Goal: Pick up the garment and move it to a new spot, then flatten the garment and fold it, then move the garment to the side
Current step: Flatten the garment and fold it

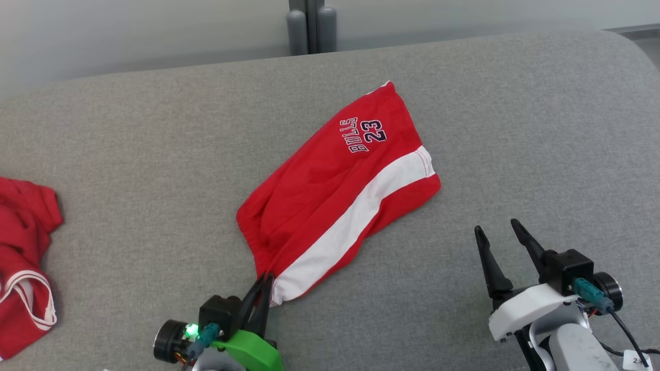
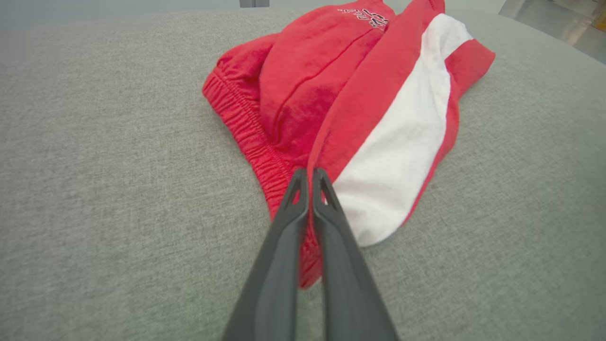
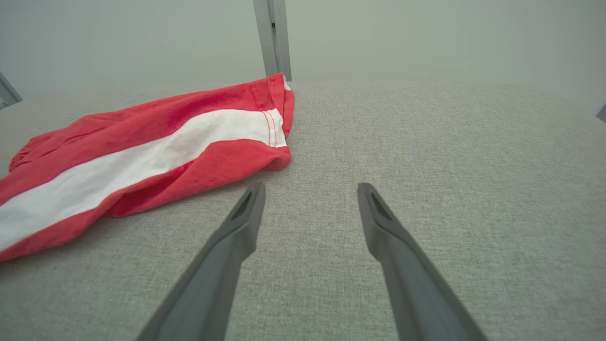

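Your left gripper (image 1: 265, 278) pinches the waistband corner of the red shorts (image 1: 335, 190), whose long axis runs away rightward; your right gripper (image 1: 497, 226), splayed and empty, sits near the hem.

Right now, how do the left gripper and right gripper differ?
1. The left gripper is shut on a corner of the red shorts; the right gripper is open, holding nothing.
2. The left gripper touches the shorts; the right gripper sits apart, over bare grey surface.
3. The left gripper has a green mount; the right gripper a white mount.
Shared: two long dark fingers each.
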